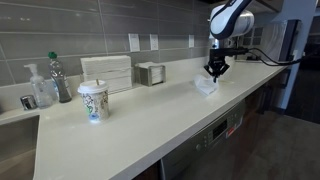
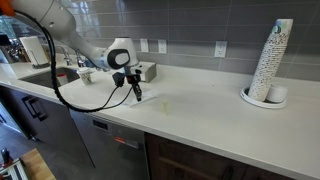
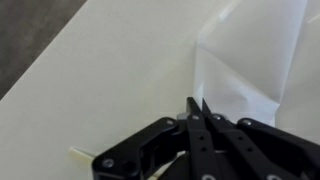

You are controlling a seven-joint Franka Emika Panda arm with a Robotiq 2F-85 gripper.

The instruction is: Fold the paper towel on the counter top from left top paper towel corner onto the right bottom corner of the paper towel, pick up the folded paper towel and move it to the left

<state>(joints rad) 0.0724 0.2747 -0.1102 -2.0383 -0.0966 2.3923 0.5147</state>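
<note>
Wrist view shows the black fingers (image 3: 203,125) pressed together at the near corner of the small, thin white paper towel (image 3: 250,60). They appear to be pinching it, though the pinch itself is hard to make out. The sheet lies on the smooth off-white counter (image 3: 110,70). In an exterior view the paper towel (image 1: 207,86) sits slightly rumpled just under the fingers (image 1: 215,68), towards one end of the counter (image 1: 150,120). The fold looks barely begun. To do it well, raise the corner only a little and carry it diagonally across to the opposite corner. Stay low and slow, so the flimsy sheet hinges over rather than sliding or lifting whole.
</note>
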